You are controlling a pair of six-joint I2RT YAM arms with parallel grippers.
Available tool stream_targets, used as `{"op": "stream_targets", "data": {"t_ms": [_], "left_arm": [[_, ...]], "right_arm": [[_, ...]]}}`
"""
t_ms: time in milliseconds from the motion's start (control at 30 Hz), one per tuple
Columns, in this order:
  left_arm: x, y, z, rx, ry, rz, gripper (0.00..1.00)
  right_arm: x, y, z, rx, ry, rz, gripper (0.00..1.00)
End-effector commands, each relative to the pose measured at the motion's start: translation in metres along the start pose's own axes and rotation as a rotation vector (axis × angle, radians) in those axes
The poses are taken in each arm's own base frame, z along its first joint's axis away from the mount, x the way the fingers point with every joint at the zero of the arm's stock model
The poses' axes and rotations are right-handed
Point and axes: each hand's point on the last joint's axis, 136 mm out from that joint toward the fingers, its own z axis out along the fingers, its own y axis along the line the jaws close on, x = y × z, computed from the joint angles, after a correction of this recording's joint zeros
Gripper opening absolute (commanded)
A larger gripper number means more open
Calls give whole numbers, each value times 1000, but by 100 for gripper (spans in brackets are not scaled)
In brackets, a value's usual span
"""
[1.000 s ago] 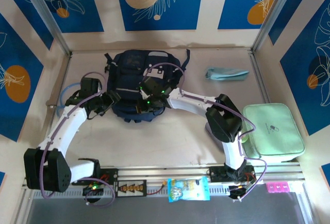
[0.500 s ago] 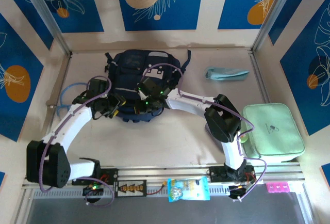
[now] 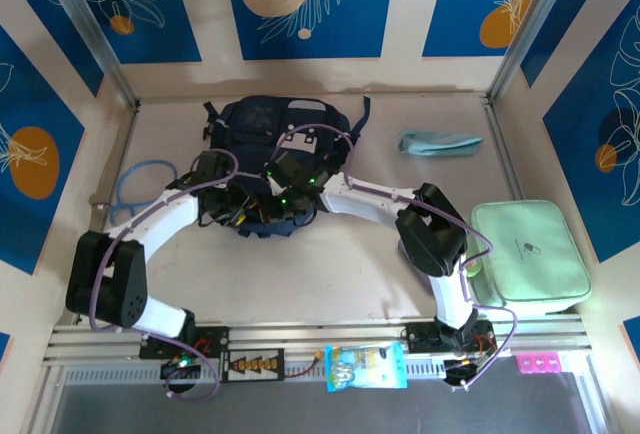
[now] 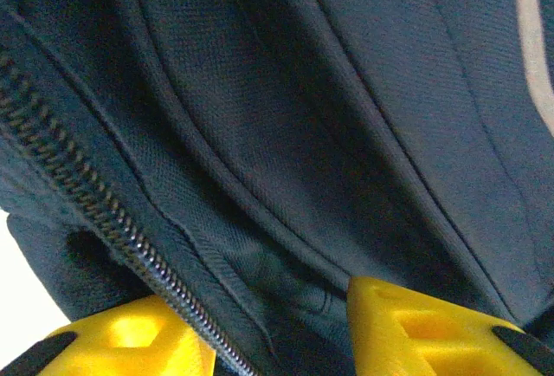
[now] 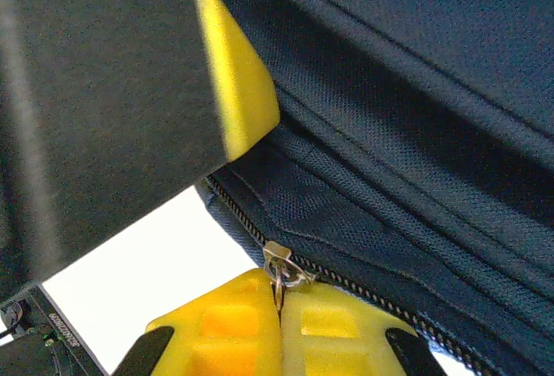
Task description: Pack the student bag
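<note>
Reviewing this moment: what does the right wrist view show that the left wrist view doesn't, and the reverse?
Right wrist: the right gripper with its jaws shut on the metal zipper pull. A yellow-tipped dark body, apparently the other arm's finger, sits close above, with pale table beneath.
Left wrist: the left gripper with its jaws apart, straddling a fold of fabric, and the grey trim stripe at the upper right.
Shared: the navy fabric of the student bag and its zipper teeth.
</note>
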Motion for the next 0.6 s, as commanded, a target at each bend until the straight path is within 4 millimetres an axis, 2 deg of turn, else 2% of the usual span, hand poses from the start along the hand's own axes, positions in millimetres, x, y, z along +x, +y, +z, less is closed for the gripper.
{"op": "stream_targets", "data": {"t_ms": [0,67,167,333,567], "left_arm": [[1,-6,4,10,-1,26,33],[1,-4,5,7,-1,32,29],[-1,-3,2,2,-16,49,17],[-8,-4,-10,-21,-57,82,5],[-14,-13,-30,-13,-101,121,0]], "right_arm": [[6,9,-5,-10,-4,-40,0],[9,3,-6,19,-5,-36,0],[13,-9,-9,81,-6,-26,0],[19,-33,-24,187,-24,-40,0],[22,-82,-59,404,-91,11,0]]}}
